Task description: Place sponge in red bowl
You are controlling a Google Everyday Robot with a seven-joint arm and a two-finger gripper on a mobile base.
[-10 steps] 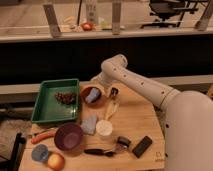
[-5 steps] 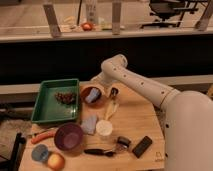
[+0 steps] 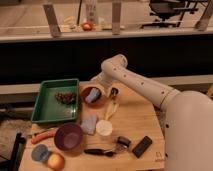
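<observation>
The red bowl stands on the wooden table, just right of the green tray. A small pale blue sponge shows inside the bowl. My gripper is at the end of the white arm, which reaches down from the elbow at the back. It hangs just beyond the bowl's far rim, well above the table. Whether it still touches the sponge cannot be told.
A green tray holds dark bits on the left. A purple bowl, a flat blue-grey piece and a white cup lie in front. A yellowish item, black objects and a carrot lie around.
</observation>
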